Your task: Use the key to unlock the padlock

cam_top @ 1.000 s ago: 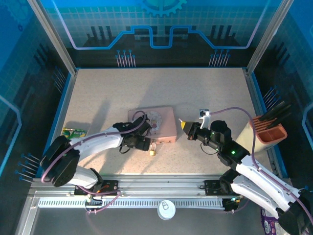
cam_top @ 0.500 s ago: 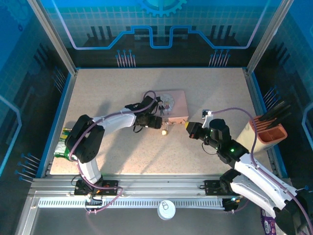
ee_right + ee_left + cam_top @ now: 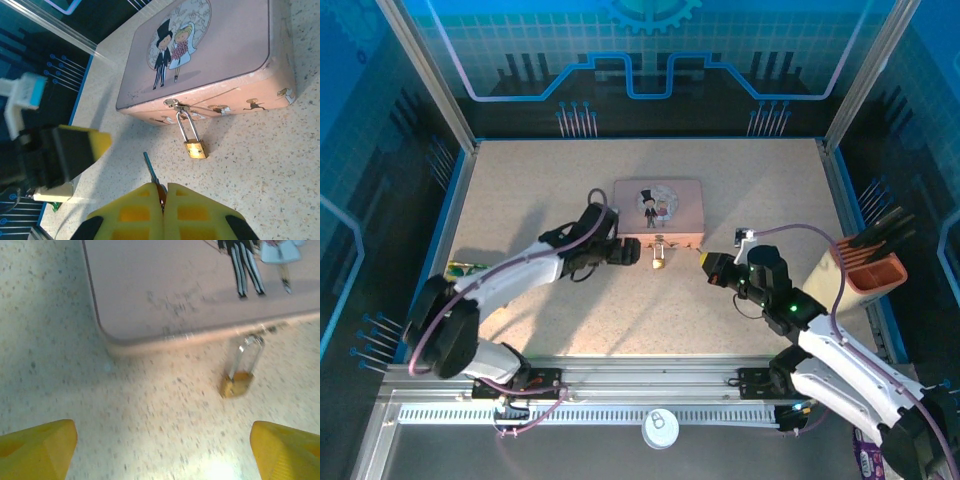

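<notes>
Right gripper [image 3: 163,192] clamps key [image 3: 151,172], clear wrist-side; left gripper [image 3: 160,440] wide, empty; padlock [image 3: 195,148] seemingly locked.

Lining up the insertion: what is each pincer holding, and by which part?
Right pincer grips the key by its head, blade out. Left pincer holds nothing.

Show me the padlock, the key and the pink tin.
padlock [image 3: 195,149], right wrist view, brass body.
key [image 3: 150,167], right wrist view, its blade.
pink tin [image 3: 225,45], right wrist view, bare lid.

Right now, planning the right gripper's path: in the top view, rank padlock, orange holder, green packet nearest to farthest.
1. padlock, just left of the right gripper
2. orange holder, at the right edge
3. green packet, far left edge
</notes>
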